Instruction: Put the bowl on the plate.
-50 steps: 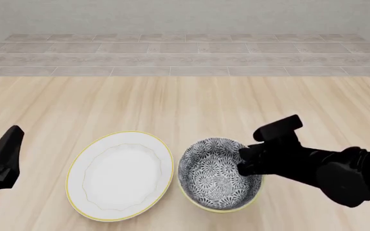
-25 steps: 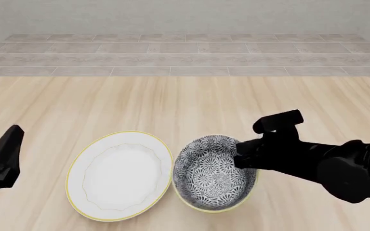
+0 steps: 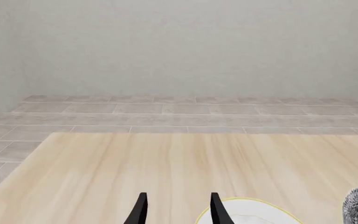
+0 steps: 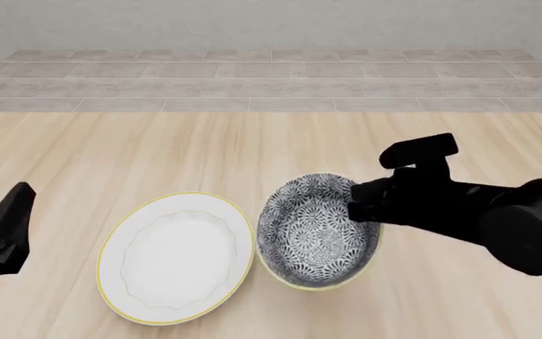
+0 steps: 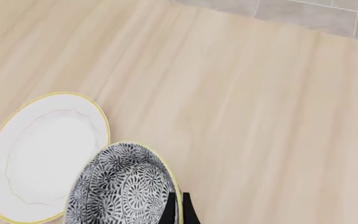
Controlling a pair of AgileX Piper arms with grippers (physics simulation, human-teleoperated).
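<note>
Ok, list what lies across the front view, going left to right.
left gripper → plate → bowl → right gripper, gripping the bowl's right rim.

Floral bowl [image 4: 315, 234] tilted, raised, just right of white plate [image 4: 176, 257] flat on table.
</note>
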